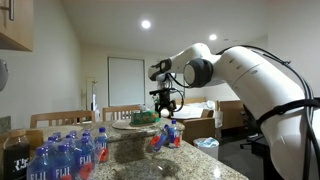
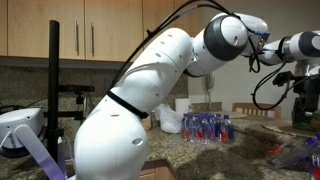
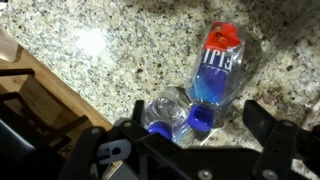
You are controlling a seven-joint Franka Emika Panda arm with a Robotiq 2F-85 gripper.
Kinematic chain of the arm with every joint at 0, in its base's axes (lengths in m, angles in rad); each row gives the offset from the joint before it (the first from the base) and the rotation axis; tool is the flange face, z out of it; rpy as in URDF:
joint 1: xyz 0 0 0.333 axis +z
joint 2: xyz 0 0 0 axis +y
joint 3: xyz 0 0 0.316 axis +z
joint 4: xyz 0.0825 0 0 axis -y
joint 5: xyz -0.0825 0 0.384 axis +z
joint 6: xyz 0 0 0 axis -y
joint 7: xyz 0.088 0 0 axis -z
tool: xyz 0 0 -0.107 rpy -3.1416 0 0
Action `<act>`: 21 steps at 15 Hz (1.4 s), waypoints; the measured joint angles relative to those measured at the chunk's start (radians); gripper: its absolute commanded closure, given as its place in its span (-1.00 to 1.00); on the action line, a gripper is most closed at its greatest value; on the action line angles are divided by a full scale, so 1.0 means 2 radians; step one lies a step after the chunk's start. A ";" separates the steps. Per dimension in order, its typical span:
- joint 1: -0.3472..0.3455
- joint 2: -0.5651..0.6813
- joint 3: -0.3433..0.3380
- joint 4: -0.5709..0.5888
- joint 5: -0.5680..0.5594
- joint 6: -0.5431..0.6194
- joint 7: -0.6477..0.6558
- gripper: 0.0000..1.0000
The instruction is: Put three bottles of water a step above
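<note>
One bottle of water stands upright and another leans against it on speckled granite right under my gripper (image 3: 198, 126). One shows its blue-and-red label (image 3: 215, 68), with its blue cap pointing at me. The other bottle (image 3: 168, 108) is close on its left, label hidden. The gripper is open, its fingers standing apart above the two caps and touching neither. In an exterior view the gripper (image 1: 166, 103) hangs a little above the same bottles (image 1: 165, 135), which rest on the granite strip (image 1: 195, 146) on the chair side. I cannot tell whether that strip is the step above.
A shrink-wrapped pack of several more bottles (image 1: 60, 155) stands on the granite in both exterior views (image 2: 208, 127). A plate with something green (image 1: 140, 121) sits behind the gripper. Wooden chairs (image 3: 40, 95) stand just past the granite's edge. My arm's white body (image 2: 130, 110) fills the middle of an exterior view.
</note>
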 measured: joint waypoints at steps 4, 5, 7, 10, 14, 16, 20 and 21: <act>-0.005 0.038 0.001 0.061 0.000 -0.043 0.021 -1.00; -0.007 0.048 0.001 0.076 0.000 -0.053 0.028 -1.00; -0.012 0.070 0.006 0.103 0.000 -0.065 0.033 -1.00; -0.018 0.101 0.010 0.131 0.014 -0.052 0.034 -1.00; -0.015 0.139 0.021 0.160 0.030 0.010 0.043 -1.00; -0.012 0.150 0.023 0.170 0.030 0.044 0.044 -1.00; -0.009 0.157 0.023 0.182 0.029 0.053 0.051 -1.00; -0.008 0.157 0.022 0.184 0.029 0.045 0.055 -1.00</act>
